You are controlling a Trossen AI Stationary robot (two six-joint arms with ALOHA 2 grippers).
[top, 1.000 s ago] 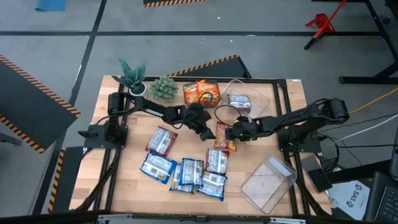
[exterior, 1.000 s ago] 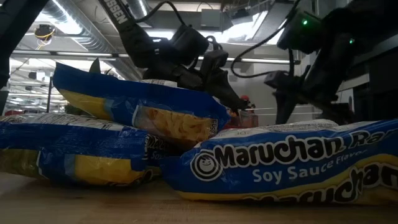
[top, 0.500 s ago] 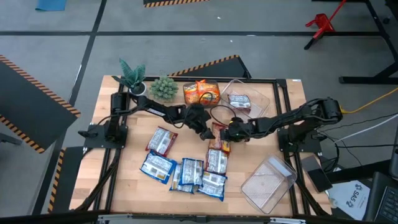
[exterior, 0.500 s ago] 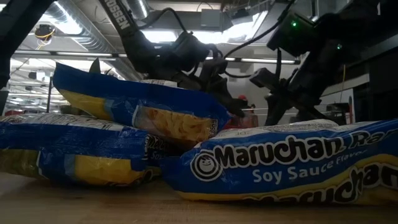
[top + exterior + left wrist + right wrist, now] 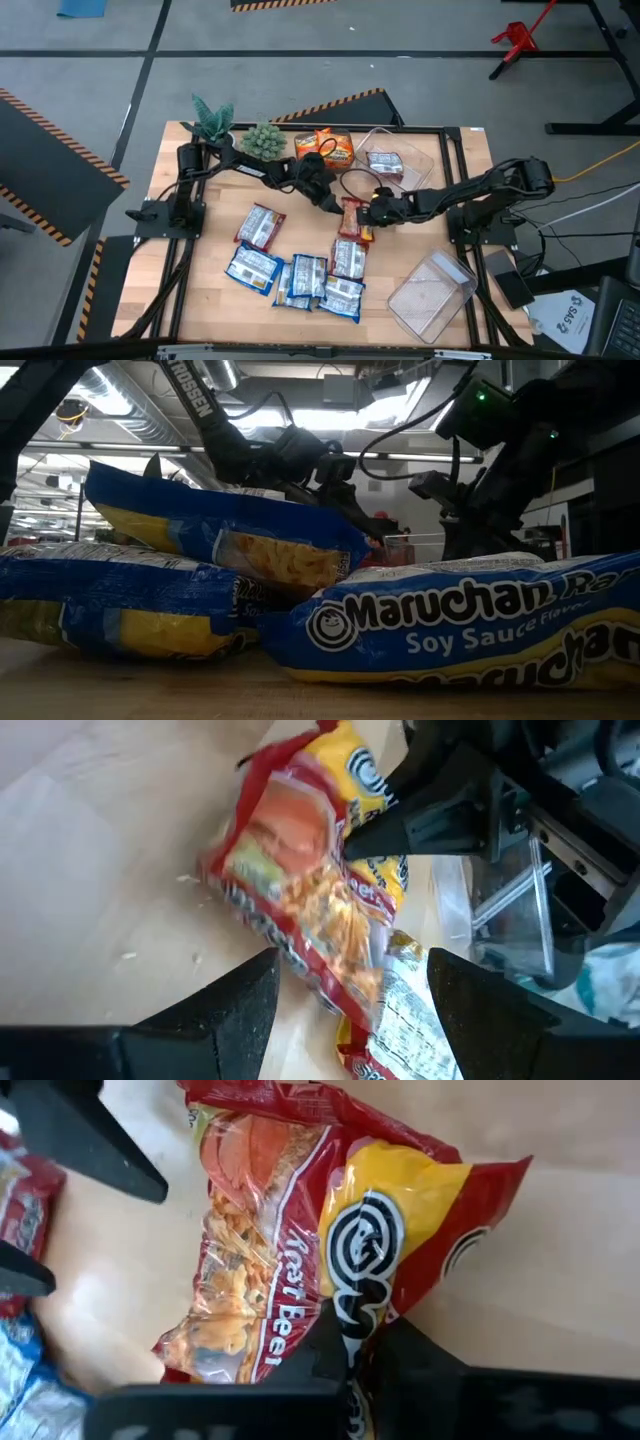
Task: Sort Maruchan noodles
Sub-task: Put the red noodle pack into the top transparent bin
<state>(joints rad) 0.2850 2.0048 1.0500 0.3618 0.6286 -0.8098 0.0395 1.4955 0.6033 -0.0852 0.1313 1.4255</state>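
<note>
A red-and-yellow crinkly plastic ramen packet (image 5: 320, 1240) lies on the bare wood near the middle of the pale wooden table (image 5: 200, 300), its clear window showing the noodle block (the word "Beef" is legible in the right wrist view). The right gripper (image 5: 374, 213) has its two dark fingers pinched together on the packet's edge, the film puckering where they meet. The left gripper (image 5: 331, 201) hovers just beside the same packet from the other side, its fingers (image 5: 240, 1010) spread wide with nothing between them; the left wrist view shows the packet (image 5: 310, 890) ahead of that gap.

Nearer the front edge, a loose cluster of blue-and-white Maruchan packets (image 5: 300, 278) overlaps itself; in the low view one reads "Soy Sauce Flavor" (image 5: 470, 620). A further red-brown packet (image 5: 262, 226) lies apart on the left arm's side.

At the far edge, orange packets (image 5: 325, 148) sit together, and beside them a clear plastic bin (image 5: 425, 155) holds one red-brown packet (image 5: 384, 163). A second clear plastic bin (image 5: 432, 295) sits at the front corner on the right arm's side. Two small green potted plants (image 5: 240, 132) stand at the far corner by the left arm's base.
</note>
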